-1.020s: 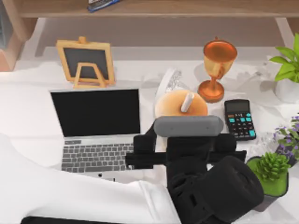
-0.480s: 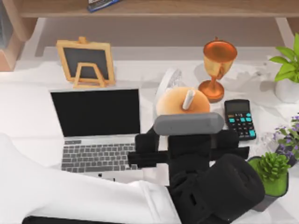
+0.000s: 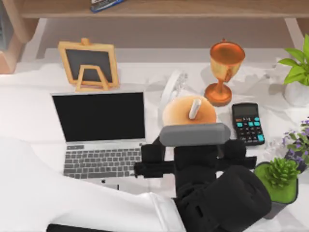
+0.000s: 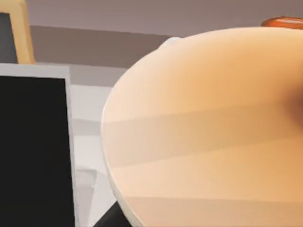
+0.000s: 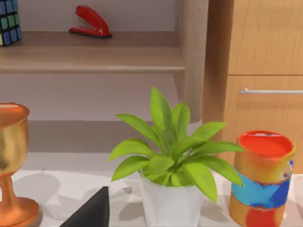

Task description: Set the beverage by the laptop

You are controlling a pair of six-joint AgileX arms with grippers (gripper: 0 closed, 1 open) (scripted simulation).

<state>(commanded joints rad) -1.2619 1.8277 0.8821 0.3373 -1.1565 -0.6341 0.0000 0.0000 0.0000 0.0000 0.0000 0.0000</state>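
The beverage [image 3: 183, 110] is a tan-orange disc with a short white straw. It sits just right of the laptop [image 3: 99, 116], in front of a white fan. My left gripper [image 3: 192, 129] reaches in from the near side and is shut on the beverage, its grey camera housing covering the cup's near edge. In the left wrist view the beverage [image 4: 203, 123] looms very close, with the laptop's black screen [image 4: 33, 151] beside it. My right arm is parked off at the right, its wrist camera facing a potted plant.
The white fan [image 3: 173, 87] and a copper trophy [image 3: 223, 72] stand behind the cup. A calculator [image 3: 247, 123] lies to its right and a green succulent pot [image 3: 280, 176] nearer. A chalkboard [image 3: 89, 65] stands behind the laptop. A leafy plant [image 5: 173, 165] and a colourful can [image 5: 262, 177] stand at far right.
My left gripper has drawn back slightly toward the table's near side. The beverage has shifted a little to the right and nearer with it.
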